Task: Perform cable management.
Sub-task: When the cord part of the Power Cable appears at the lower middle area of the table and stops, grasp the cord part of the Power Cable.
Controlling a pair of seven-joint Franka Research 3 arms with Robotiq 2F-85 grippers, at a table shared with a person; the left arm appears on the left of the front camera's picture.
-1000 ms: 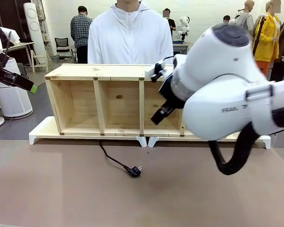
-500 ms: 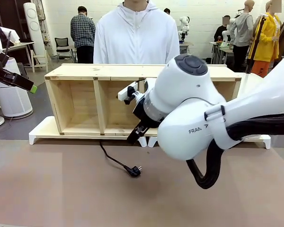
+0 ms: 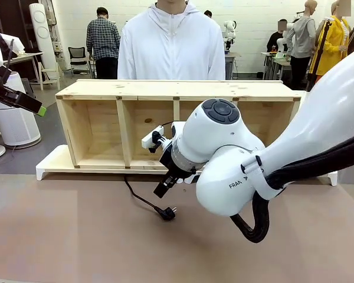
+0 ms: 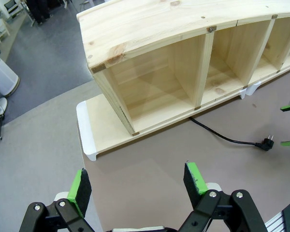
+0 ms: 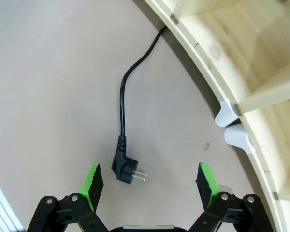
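Spread wide, the right gripper [image 5: 149, 178] is held above the brown table [image 5: 48, 72], and the plug [image 5: 126, 171] of the cable [image 5: 122, 96] is seen between its green pads [image 5: 93, 186], nearer one pad than the other. From the plug the cord is led in a loose curve back under the front edge of the wooden shelf [image 3: 135, 88], beside the white feet [image 5: 227, 113]. The step in hand is judged to be the approach for a grasp at the plug end. It is best done if the gripper is first centred over the plug body, or over the stiff collar just behind it, and then lowered straight, so that the pads are closed across the narrow width and the pins are not pinched. Contact with the table should be kept light, since a thin cord is easily pushed aside. The left gripper [image 4: 137, 181] is likewise held wide open, off by the shelf's left end, well apart from the cable.
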